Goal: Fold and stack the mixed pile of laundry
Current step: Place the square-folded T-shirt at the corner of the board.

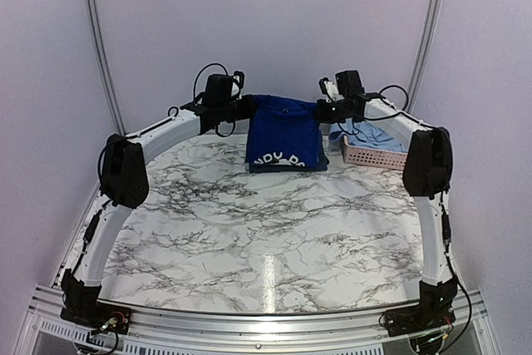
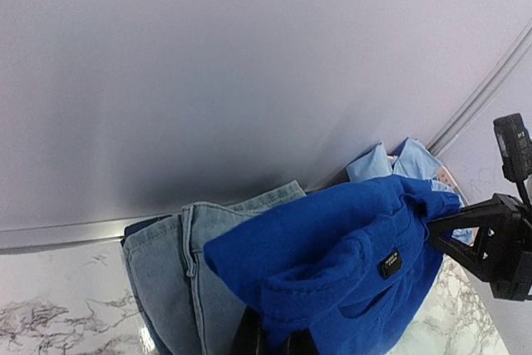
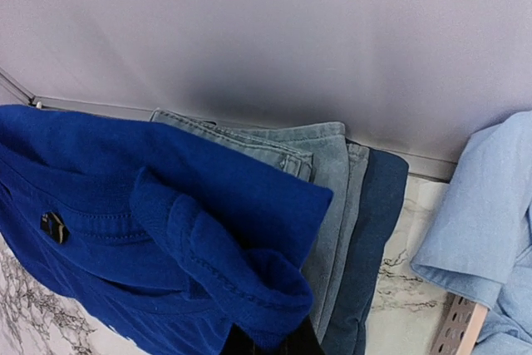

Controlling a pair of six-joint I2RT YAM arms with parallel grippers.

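Pale lilac walls close round a white, grey-veined marble tabletop (image 1: 266, 239). At its far edge a royal-blue cotton T-shirt with white lettering (image 1: 283, 135) hangs stretched between the two arms. The left claw (image 1: 245, 108) is pinched on one upper corner and the right claw (image 1: 320, 110) on the other, and fabric bunches over both in the wrist views. Behind the shirt lies a folded stack of faded denim (image 3: 328, 164) with a navy piece (image 3: 378, 222). A light-blue collared shirt (image 1: 376, 135) lies in the pink plastic lattice basket (image 1: 366, 156). The step looks like laying the T-shirt onto the stack. To do it well, both claws should hold it level and taut, keep it over the stack, and lay it down neatly — on top of the stack.
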